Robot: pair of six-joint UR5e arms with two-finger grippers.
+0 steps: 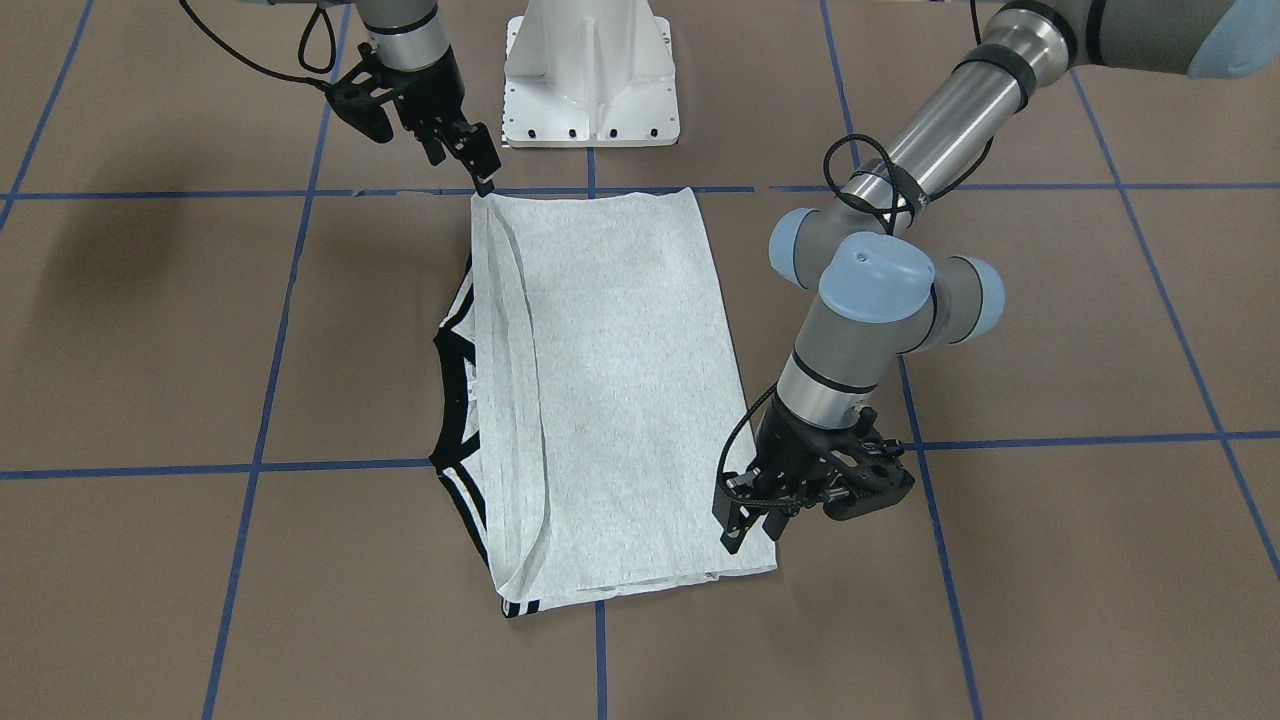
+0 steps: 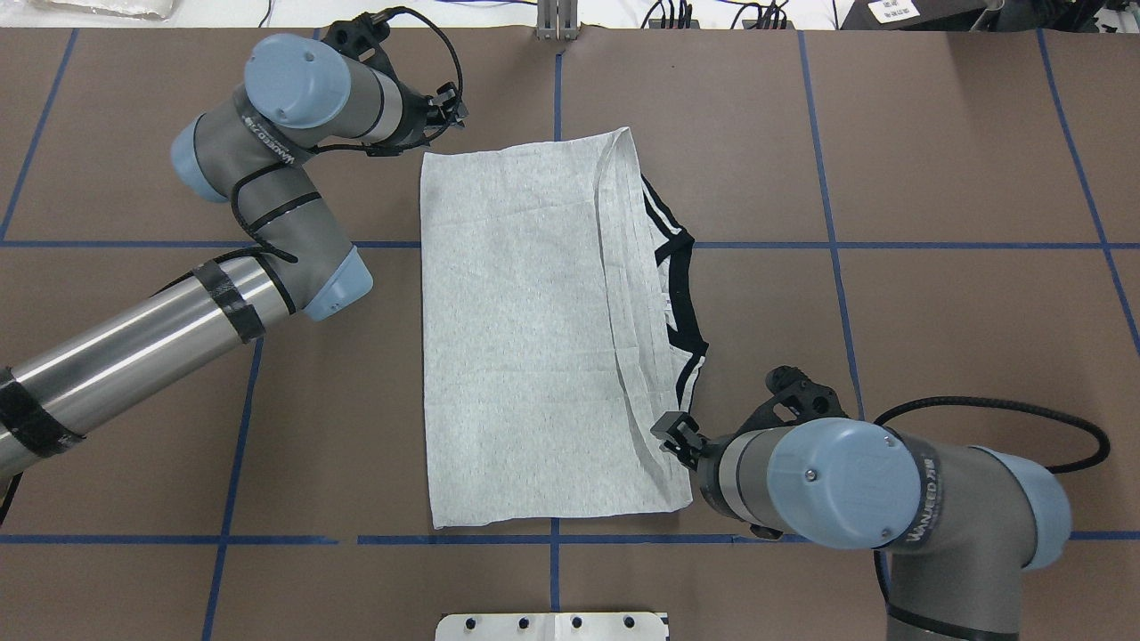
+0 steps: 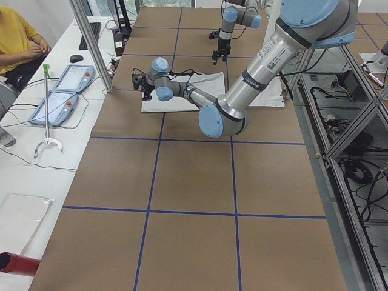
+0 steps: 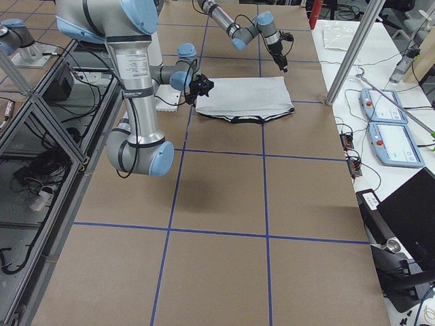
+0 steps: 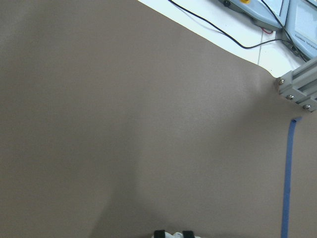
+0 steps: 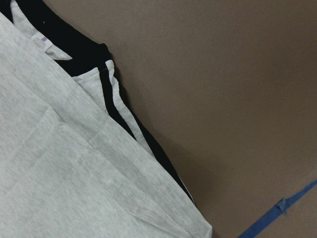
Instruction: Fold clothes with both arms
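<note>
Seen from overhead, the left gripper (image 2: 454,105) hangs just beside the far left corner of the T-shirt (image 2: 517,338). The front-facing view instead sets it over that corner's edge. The left wrist camera shows its fingertips (image 5: 159,234): two black tips close together with something pale between them, above the bare brown table (image 5: 148,124). They pinch no cloth.

The T-shirt lies flat, folded into a plain grey rectangle. The black collar (image 2: 681,258) pokes out past its right long edge.

The right gripper (image 2: 674,434) sits at that same edge, near the near right corner. The overhead view hides most of it behind the wrist. The front-facing view shows one finger pointing down at the corner. Its wrist camera gives stacked hems, black stripes (image 6: 116,106) and a small neck label (image 6: 39,42). It stands wide open.
</note>
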